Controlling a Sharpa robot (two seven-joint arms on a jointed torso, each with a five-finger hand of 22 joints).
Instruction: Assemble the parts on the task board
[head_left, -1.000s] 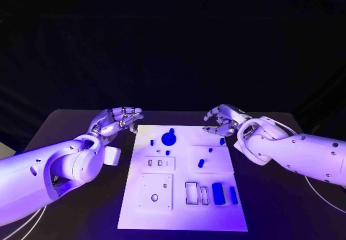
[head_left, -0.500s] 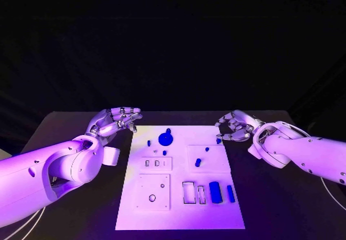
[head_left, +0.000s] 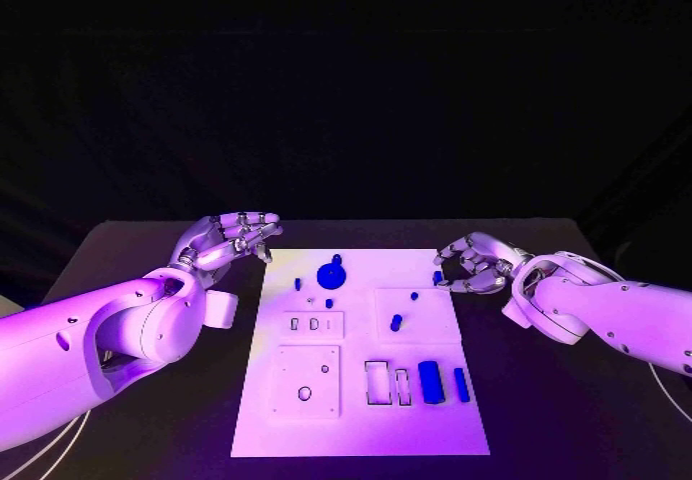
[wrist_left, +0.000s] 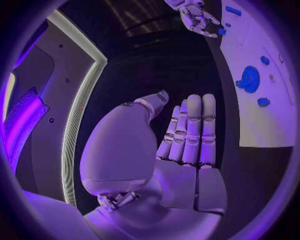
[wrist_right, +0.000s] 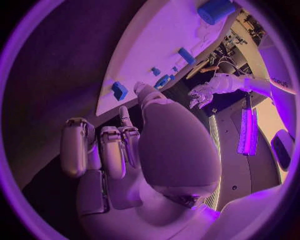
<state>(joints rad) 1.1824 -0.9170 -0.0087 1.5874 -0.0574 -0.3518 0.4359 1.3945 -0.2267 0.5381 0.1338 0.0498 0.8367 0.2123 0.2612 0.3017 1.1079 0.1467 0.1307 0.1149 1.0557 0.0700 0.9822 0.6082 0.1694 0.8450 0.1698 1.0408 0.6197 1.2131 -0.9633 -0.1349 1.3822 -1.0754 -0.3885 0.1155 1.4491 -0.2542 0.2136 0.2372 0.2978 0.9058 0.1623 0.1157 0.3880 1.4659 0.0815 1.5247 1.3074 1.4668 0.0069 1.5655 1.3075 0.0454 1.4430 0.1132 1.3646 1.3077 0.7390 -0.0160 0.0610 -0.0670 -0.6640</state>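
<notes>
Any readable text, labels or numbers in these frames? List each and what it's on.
No text can be read.
Task board: plain white, with slots and blue parts but no printed labels or numbers visible.
Left hand and right hand: no markings legible.
Other arm in the right wrist view: a small dark mark that may be lettering, too small and blurred to read.

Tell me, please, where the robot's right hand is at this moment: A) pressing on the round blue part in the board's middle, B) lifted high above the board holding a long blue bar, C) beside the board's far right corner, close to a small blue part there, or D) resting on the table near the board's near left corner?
C: the right hand sits at the task board's far right corner, fingers curled next to the small blue part on that edge.
</notes>
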